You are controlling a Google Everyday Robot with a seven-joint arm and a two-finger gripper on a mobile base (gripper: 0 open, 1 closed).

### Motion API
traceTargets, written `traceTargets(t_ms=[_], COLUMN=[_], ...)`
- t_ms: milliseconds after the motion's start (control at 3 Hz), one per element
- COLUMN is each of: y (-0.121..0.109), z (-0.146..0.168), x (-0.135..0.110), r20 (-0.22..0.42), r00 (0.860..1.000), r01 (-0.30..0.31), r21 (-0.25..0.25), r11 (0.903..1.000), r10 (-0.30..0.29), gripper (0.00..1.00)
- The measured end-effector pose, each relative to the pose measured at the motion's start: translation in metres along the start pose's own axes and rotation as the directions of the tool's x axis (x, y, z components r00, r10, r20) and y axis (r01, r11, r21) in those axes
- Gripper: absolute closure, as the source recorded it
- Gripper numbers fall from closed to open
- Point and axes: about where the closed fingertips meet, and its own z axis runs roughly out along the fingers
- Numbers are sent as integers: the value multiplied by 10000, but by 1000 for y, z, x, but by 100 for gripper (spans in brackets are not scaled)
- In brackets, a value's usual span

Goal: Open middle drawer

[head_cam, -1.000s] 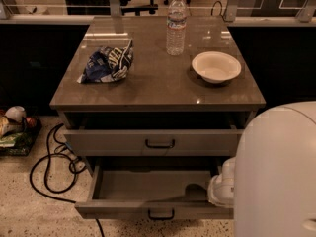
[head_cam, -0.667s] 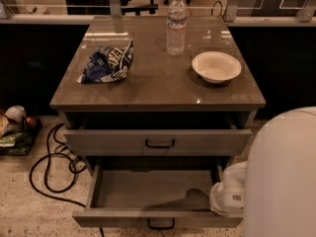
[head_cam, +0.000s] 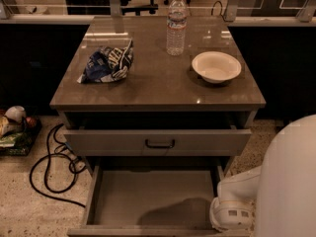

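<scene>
**White gripper sitting low at the front right corner of the open middle drawer**

White and rounded, the gripper (head_cam: 230, 212) is hanging low at the bottom right of the view, right at the front right corner of the middle drawer (head_cam: 148, 186). Its casing is overlapping the drawer's right side wall there. It is closed, but whether it is holding anything cannot be told. The wrist above it is rising up and to the right, merging into the robot's big pale body (head_cam: 291, 181), which is filling the lower right corner and hiding that side of the cabinet.

The middle drawer is standing far out toward the camera, showing its shallow plain tray, with a soft dark shadow (head_cam: 173, 212) lying across the tray floor just left of the gripper. The drawer's front edge is running along the bottom border of the view.

Directly above, the top drawer (head_cam: 98, 143) is sitting slightly ajar, with a dark gap showing over its front and its dark loop handle (head_cam: 159, 143) at centre.

On the cabinet top (head_cam: 158, 90), a crumpled blue snack bag (head_cam: 107, 63) is lying at the left, a water bottle (head_cam: 176, 26) is standing upright near the back, and a pale bowl (head_cam: 216, 66) is sitting at the right, all well apart. A black cable (head_cam: 52, 169) is looping over the speckled floor to the left.
</scene>
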Motion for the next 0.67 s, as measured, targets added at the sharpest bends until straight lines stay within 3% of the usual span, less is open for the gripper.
traceTargets(t_ms=[667], y=[32], z=[3], x=[-2], r20=[-283], r00=[9996], r01=[52], r21=[-306], r11=[9995], r10=[-61], gripper=[100])
